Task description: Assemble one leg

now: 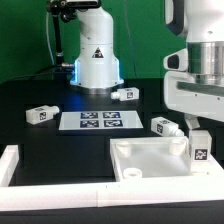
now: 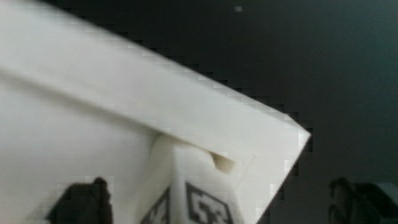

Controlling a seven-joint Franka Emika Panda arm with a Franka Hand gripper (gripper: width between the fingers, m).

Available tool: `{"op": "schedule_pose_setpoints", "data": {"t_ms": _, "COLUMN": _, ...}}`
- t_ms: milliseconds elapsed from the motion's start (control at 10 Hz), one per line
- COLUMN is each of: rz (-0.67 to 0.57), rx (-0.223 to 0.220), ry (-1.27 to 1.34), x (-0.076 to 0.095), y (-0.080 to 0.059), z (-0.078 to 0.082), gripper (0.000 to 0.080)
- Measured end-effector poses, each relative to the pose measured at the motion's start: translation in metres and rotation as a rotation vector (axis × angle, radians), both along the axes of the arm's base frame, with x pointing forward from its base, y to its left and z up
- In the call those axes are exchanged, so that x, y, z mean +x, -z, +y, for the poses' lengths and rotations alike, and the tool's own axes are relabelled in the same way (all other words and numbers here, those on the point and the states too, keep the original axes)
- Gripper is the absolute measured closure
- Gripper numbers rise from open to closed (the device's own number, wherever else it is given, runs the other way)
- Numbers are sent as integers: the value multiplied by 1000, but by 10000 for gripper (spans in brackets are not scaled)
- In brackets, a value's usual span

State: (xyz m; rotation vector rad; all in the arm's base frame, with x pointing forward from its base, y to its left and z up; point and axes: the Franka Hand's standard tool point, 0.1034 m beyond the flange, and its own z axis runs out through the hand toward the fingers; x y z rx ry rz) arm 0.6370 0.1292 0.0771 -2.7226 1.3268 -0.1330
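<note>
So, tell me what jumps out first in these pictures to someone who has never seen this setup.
First comes the big white arm at the exterior view's right, its tool lowered at the corner of the square tabletop with a tagged leg in it. The wrist view shows that leg pressed against the tabletop's white edge. Behind, the marker board lies flat, with loose legs scattered around it.

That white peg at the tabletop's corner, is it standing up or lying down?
Standing up: the leg is upright at the tabletop corner, under the end effector.
</note>
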Motion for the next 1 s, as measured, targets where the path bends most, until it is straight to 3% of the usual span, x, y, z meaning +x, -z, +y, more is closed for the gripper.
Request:
{"op": "schedule_pose_setpoints", "data": {"t_ms": 300, "rz": -36, "rx": -40, "ry": -182, "x": 0, "y": 2, "z": -5, "gripper": 151}}
{"op": "schedule_pose_setpoints", "data": {"t_ms": 400, "rz": -42, "rx": -78, "ry": -334, "x": 1, "y": 1, "z": -8, "gripper": 150}}
{"op": "schedule_pose_setpoints", "data": {"t_ms": 600, "rz": -50, "rx": -196, "ry": -741, "x": 9, "y": 0, "z": -11, "gripper": 150}}
{"op": "schedule_pose_setpoints", "data": {"t_ms": 700, "rz": -50, "rx": -216, "ry": -841, "x": 11, "y": 1, "z": -10, "gripper": 150}}
{"op": "schedule_pose_setpoints", "data": {"t_ms": 900, "rz": -51, "rx": -204, "ry": -772, "x": 11, "y": 1, "z": -10, "gripper": 173}}
{"op": "schedule_pose_setpoints", "data": {"t_ms": 1000, "rz": -51, "rx": -205, "ry": -772, "x": 11, "y": 1, "z": -10, "gripper": 305}}
